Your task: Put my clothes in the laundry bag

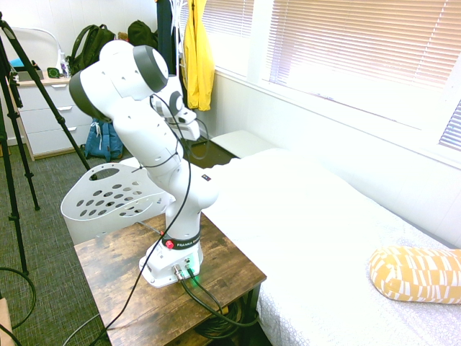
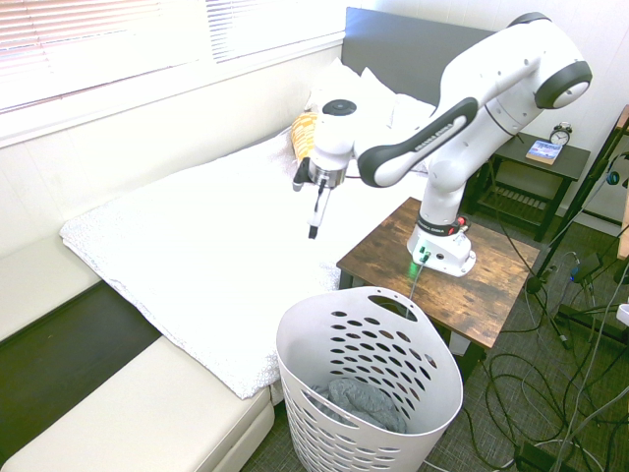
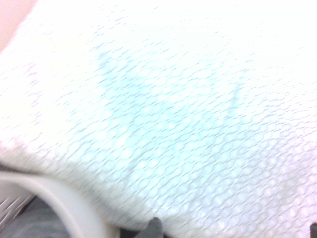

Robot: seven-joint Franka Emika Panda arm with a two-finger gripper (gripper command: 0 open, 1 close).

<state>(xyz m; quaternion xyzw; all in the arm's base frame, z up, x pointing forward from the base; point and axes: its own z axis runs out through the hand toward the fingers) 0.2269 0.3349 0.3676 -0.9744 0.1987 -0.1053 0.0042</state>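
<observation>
The clothes (image 2: 362, 401), a dark grey-blue garment, lie crumpled at the bottom of the laundry bag (image 2: 393, 366), a white oval basket with oval holes, standing on the floor beside the bed. My gripper (image 2: 314, 232) hangs pointing down over the white bedspread, up and to the left of the basket, and carries nothing. In the wrist view a piece of the basket rim (image 3: 64, 206) and a bit of grey fabric (image 3: 20, 225) show in one corner. From the other side, the basket (image 1: 108, 194) stands behind the arm, which hides part of my gripper.
The bed (image 2: 197, 246) with its white cover runs beside the wooden table (image 2: 482, 285). A yellow patterned pillow (image 1: 418, 274) lies on it. A yellow jacket (image 1: 198, 54) hangs by the window, a blue backpack (image 1: 104, 140) sits by the drawers, and a nightstand (image 2: 541, 162) holds a clock.
</observation>
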